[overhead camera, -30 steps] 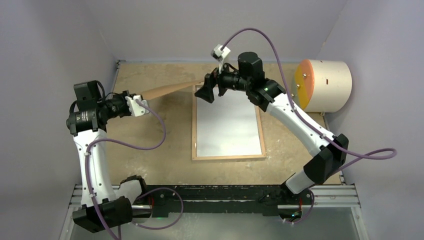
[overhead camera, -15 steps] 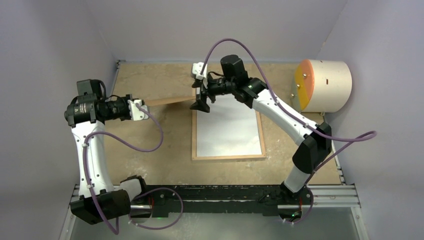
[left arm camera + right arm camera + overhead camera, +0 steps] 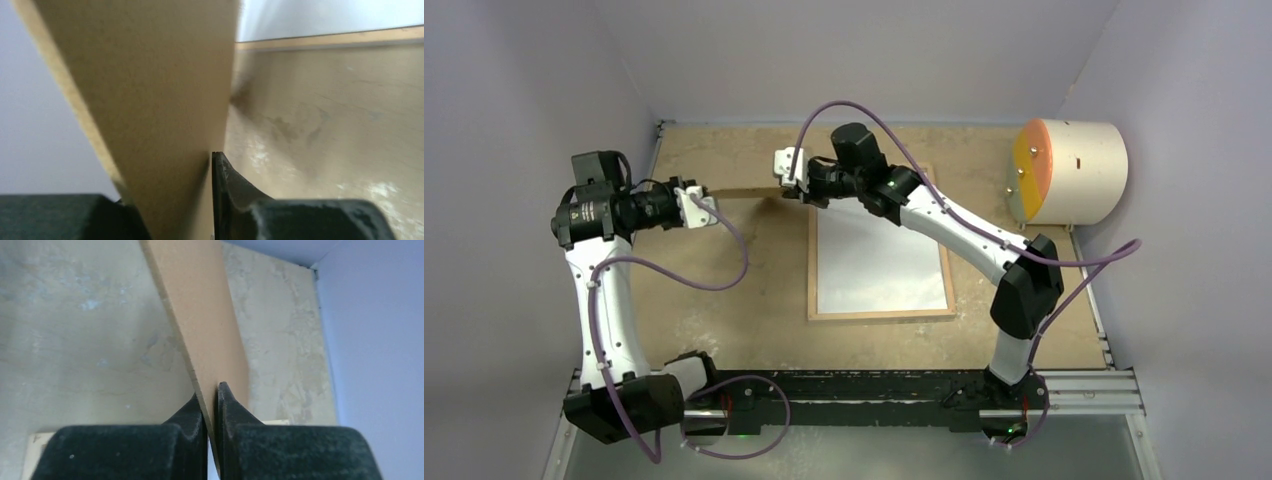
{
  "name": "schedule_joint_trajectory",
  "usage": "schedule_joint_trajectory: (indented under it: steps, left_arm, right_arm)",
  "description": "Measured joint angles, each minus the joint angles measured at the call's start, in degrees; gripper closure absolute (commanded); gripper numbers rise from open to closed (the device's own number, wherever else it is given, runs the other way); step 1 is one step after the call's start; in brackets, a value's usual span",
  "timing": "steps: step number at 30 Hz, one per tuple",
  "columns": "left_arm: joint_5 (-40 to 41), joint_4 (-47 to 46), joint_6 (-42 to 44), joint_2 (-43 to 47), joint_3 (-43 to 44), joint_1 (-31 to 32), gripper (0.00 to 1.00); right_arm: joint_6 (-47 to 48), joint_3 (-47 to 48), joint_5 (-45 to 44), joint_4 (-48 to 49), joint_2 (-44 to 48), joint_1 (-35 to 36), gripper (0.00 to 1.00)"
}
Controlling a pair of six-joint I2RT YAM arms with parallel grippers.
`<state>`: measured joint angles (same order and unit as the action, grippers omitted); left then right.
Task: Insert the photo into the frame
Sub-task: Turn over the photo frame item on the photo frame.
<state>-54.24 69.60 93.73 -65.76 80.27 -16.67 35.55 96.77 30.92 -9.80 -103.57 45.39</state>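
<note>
The frame (image 3: 812, 270) lies flat mid-table with its light wood rim up. Inside the rim lies the photo (image 3: 879, 250), plain white side up. A plain brown backing board (image 3: 744, 192) hangs edge-on above the table, left of the frame's far corner. My left gripper (image 3: 709, 203) is opening around the board's left end; in the left wrist view the board (image 3: 150, 100) fills the space at my left gripper (image 3: 195, 170). My right gripper (image 3: 788, 187) is shut on the right end, with the board (image 3: 200, 305) pinched in my right gripper (image 3: 209, 392).
A cream cylinder with an orange face (image 3: 1074, 170) lies at the back right. Lilac walls close the table on the left, back and right. A metal rail (image 3: 874, 385) with the arm bases runs along the near edge.
My right gripper moved left from above the frame's far edge to the board's free end and shut on it. The board has dropped from a slant to level; the left gripper has begun to open.
</note>
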Motion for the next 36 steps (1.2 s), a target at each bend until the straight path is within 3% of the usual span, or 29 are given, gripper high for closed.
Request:
schedule_joint_trajectory:
  steps: [1, 2, 4, 9, 13, 18, 25, 32, 36]
  left_arm:
    - [-0.2, -2.3, -1.3, 0.0, 0.1, -0.1, 0.28]
    - [-0.5, -5.2, -2.7, 0.2, 0.1, -0.1, 0.19]
    - [-1.7, -13.3, -9.5, 1.3, -1.0, 0.2, 0.14]
    - [1.1, -41.7, -37.3, 7.0, -8.0, 0.7, 0.1]
    - [8.3, -54.8, -56.2, 3.6, -3.4, 0.7, 0.08]
    - [15.6, -54.8, -68.1, -7.4, 10.6, 0.7, 0.06]
    - [20.6, -48.9, -73.1, -10.3, 11.6, 0.2, 0.04]
    - [21.3, -43.3, -72.6, -12.6, 11.4, 0.1, 0.04]
    - [19.7, -39.8, -70.5, -15.1, 6.4, 0.1, 0.08]
  right_arm:
    - [0.5, 0.0, -0.7, 1.0, 0.0, 0.0, 1.0]
    - [0.3, 0.0, -1.1, 1.9, 0.0, 0.1, 1.0]
    - [-2.3, -0.5, -3.1, 6.0, 0.0, 0.3, 1.0]
    - [-12.6, -5.4, -6.1, 15.5, 1.8, 0.4, 1.0]
    - [-24.2, -5.1, -9.2, 18.5, 2.1, -0.9, 1.0]
    - [-43.2, 0.3, -7.1, 15.8, 1.9, -7.3, 1.0]
    - [-65.5, -0.3, 1.7, 15.4, 2.3, -20.5, 1.0]
    - [-84.3, -14.7, 10.0, 19.5, 6.4, -30.3, 1.0]
    - [-91.1, -25.1, 13.5, 22.8, 10.3, -35.0, 1.0]
